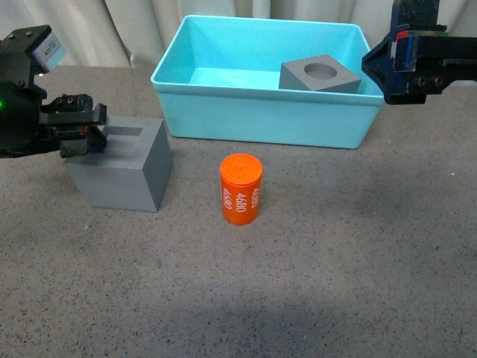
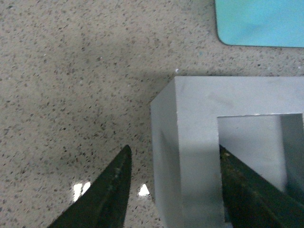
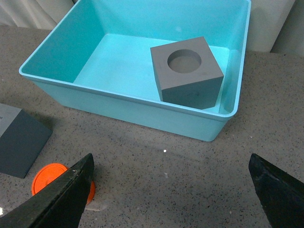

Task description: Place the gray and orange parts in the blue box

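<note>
A gray cube with a square recess (image 1: 123,168) stands on the table at the left. My left gripper (image 1: 83,133) is closing and straddles one wall of this cube (image 2: 197,156): one finger is inside the recess, the other outside. An orange cylinder (image 1: 241,189) printed "4680" stands upright in the middle. The gray cube with a round recess (image 1: 320,76) lies inside the blue box (image 1: 261,128) at its right end. My right gripper (image 1: 389,71) is open and empty, raised near the box's right end. The right wrist view shows the box (image 3: 128,107), this cube (image 3: 187,71) and the cylinder (image 3: 52,173).
Speckled gray tabletop (image 1: 335,261) spreads in front of the box. White curtains (image 1: 134,26) hang behind it. The square-recess cube also shows in the right wrist view (image 3: 19,137). A corner of the box shows in the left wrist view (image 2: 261,21).
</note>
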Motion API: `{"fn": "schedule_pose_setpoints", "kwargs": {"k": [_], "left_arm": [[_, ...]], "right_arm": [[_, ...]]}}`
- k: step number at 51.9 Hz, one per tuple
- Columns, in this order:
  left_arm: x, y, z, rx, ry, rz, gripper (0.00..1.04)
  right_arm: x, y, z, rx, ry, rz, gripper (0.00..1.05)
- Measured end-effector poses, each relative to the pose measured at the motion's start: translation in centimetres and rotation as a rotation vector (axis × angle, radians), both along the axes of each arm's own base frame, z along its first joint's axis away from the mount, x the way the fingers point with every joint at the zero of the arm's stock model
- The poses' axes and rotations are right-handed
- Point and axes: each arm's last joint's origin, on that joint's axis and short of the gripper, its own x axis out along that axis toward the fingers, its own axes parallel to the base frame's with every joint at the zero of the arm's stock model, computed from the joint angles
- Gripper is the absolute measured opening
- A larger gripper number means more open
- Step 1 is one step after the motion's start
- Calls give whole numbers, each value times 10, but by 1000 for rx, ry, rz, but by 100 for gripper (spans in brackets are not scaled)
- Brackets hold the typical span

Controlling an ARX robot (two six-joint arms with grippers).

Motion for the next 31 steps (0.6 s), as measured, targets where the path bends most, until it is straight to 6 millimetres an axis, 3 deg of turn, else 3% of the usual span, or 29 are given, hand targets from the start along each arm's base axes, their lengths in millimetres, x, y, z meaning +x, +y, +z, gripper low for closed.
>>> {"fn": "schedule_pose_setpoints", "kwargs": {"k": [12, 21, 31], "left_arm": [[1, -4, 3, 10, 1, -27, 22], [-1, -5, 18, -33, -47, -18, 18], [-11, -13, 66, -121, -202, -1, 18]], "right_arm": [[0, 0, 0, 0, 0, 0, 95], [0, 0, 0, 0, 0, 0, 95], [0, 0, 0, 0, 0, 0, 95]]}}
